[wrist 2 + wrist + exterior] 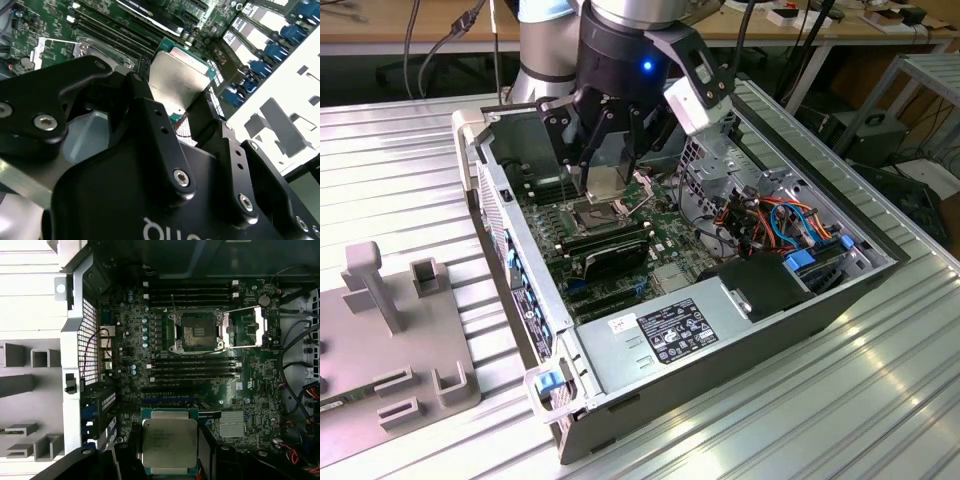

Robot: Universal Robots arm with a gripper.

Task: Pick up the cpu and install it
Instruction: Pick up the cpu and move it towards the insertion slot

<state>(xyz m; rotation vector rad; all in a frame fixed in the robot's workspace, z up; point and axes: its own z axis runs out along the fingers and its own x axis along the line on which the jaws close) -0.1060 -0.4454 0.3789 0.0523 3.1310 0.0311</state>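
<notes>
Nearest the lens in both wrist views stand the black metal jaws, clamped on two opposite edges of the cpu (181,75) (168,442). It is a small flat square chip with a dull silver-grey top and a green rim. It hangs in the air, level, over the green motherboard (260,380), not seated in anything.

Going from the exterior view's left to its right, a pale grey plastic fixture block (395,340) with upright posts and slots comes first. It lies on the ribbed silver metal counter (840,400). Just beside it is the open grey metal computer case (492,205), lying on its side with its perforated wall towards the block.

Inside the case, the jaws reach down from the arm's black and silver wrist. They hold the cpu (603,180) well above the board, off to one side of the dark square socket (603,213) (196,332). The socket is bare, and its hinged silver metal bracket (245,327) is swung open to one side. Long black memory sticks (605,240) (192,367) lie beside the socket.

Nearer the case's front corner sits the grey power supply box with a black and white label (670,335). Further right, a bundle of orange and blue cables (790,225) runs along the far compartment.
</notes>
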